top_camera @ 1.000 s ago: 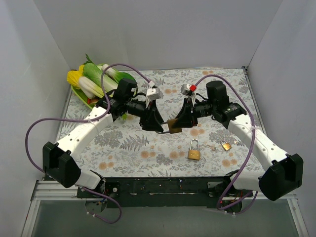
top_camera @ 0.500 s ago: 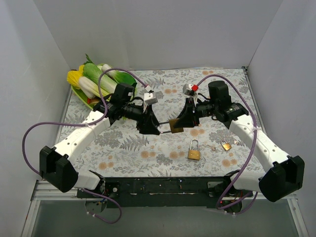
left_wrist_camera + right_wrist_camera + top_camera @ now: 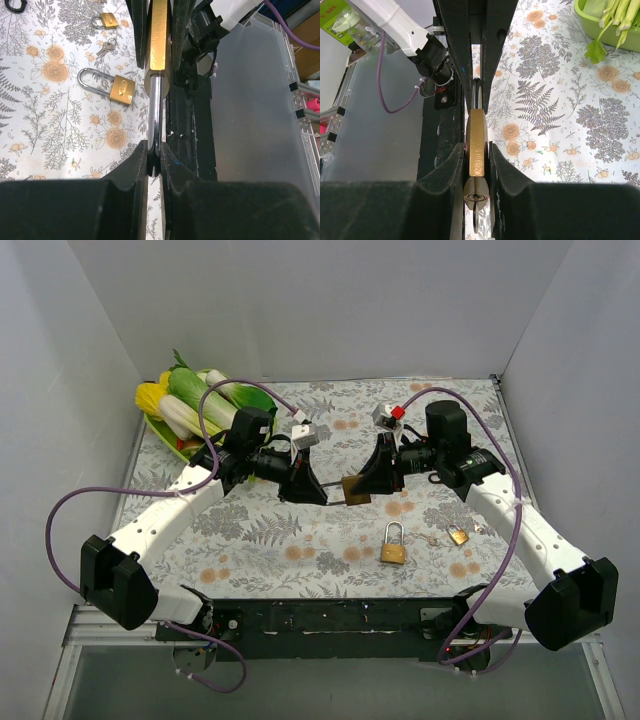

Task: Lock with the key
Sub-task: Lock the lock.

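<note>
A brass padlock (image 3: 354, 489) hangs in the air between my two grippers above the table's middle. My right gripper (image 3: 362, 487) is shut on its brass body (image 3: 476, 142); a key (image 3: 476, 210) sits in the keyhole at the body's near end. My left gripper (image 3: 318, 493) is shut on the padlock's steel shackle (image 3: 155, 112); the brass body shows beyond it (image 3: 159, 35) between the right gripper's fingers.
A second brass padlock (image 3: 393, 544) lies on the floral cloth near the front, and a small padlock with keys (image 3: 457, 535) lies to its right. A green tray of vegetables (image 3: 195, 400) stands at the back left. White walls enclose the table.
Both grippers, holding the padlock between them, have barely moved. The left arm's elbow has barely moved.
</note>
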Robot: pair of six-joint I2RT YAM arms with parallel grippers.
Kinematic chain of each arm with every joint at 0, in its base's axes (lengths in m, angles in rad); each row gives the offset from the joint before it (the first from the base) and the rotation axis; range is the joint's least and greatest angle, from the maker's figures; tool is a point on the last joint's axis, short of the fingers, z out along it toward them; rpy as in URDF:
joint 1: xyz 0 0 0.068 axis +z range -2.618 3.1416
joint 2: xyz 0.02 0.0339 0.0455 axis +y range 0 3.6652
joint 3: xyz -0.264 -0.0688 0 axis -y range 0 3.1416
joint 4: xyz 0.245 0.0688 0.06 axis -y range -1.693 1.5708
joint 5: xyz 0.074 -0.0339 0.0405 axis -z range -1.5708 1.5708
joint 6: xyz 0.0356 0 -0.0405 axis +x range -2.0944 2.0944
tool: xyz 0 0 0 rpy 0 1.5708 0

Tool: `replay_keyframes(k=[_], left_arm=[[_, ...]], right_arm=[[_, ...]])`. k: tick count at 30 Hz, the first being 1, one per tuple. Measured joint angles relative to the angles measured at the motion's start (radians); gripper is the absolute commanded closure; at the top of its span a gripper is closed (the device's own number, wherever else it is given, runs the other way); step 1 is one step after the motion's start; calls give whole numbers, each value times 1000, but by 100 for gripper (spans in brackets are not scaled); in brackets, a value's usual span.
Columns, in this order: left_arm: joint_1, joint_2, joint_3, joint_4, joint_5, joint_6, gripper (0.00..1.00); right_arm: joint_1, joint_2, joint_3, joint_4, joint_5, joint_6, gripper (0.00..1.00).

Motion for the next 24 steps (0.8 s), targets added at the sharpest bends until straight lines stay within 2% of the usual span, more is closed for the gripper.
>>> replay_keyframes(k=[13,24], left_arm=[[-11,58,24,-19,4,-64,100],[-30,140,55,-77,-54,-101,100]], right_arm=[[21,0,-27,2,35,11,99],[54,14,-134,140,97,140,99]])
